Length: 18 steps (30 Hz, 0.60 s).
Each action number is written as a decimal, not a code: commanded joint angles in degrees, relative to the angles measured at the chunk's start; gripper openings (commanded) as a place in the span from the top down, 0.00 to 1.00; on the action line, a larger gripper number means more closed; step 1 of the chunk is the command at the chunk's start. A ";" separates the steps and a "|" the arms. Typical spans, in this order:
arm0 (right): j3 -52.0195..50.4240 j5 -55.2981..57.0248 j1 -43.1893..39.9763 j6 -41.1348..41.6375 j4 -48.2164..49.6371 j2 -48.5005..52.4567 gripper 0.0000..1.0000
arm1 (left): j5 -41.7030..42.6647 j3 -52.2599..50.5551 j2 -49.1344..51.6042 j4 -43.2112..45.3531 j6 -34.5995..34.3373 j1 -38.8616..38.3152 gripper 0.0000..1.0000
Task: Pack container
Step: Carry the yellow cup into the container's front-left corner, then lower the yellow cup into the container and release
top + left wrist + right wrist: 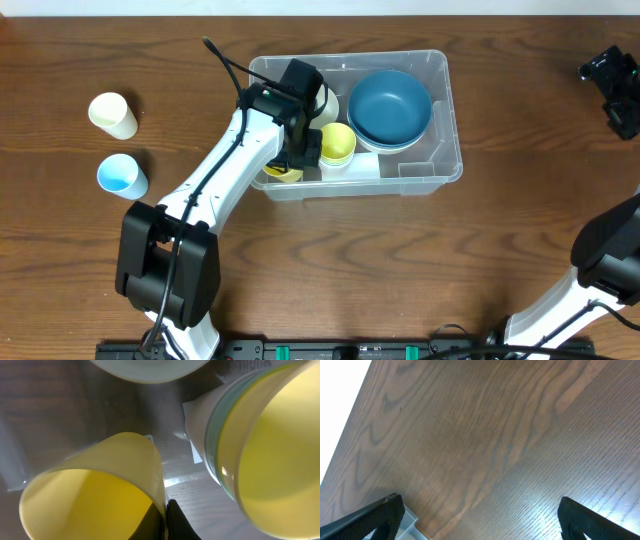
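The clear container (440, 160) stands at mid-table. Inside it are stacked blue bowls (390, 108), a yellow cup in a pale stack (337, 143), a cream bowl (327, 104) and a yellow cup (282, 172) at the front left corner. My left gripper (295, 160) is inside the container, shut on that yellow cup's rim (100, 495), one finger inside and one outside (166, 519). The stacked yellow cup (270, 455) is right beside it. My right gripper (477, 515) is open and empty over bare table at the far right (612, 85).
A cream cup (113, 114) and a light blue cup (122, 176) stand on the table at the left. A corner of the container (410, 521) shows in the right wrist view.
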 commanded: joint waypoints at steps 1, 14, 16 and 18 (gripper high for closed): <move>0.17 0.02 0.15 0.48 -0.07 -0.07 0.01 | -0.87 -0.24 0.59 0.26 0.46 -0.07 0.94; 0.17 0.02 0.15 0.48 -0.09 -0.07 0.01 | -1.11 -1.86 0.59 0.24 0.26 -0.04 0.94; 0.17 0.02 0.15 0.48 -0.07 -0.07 0.01 | -1.11 -1.86 0.59 0.28 0.26 -0.04 0.94; 0.17 0.04 0.15 0.48 -0.09 -0.07 0.01 | -1.11 -1.86 0.59 0.31 0.28 -0.04 0.94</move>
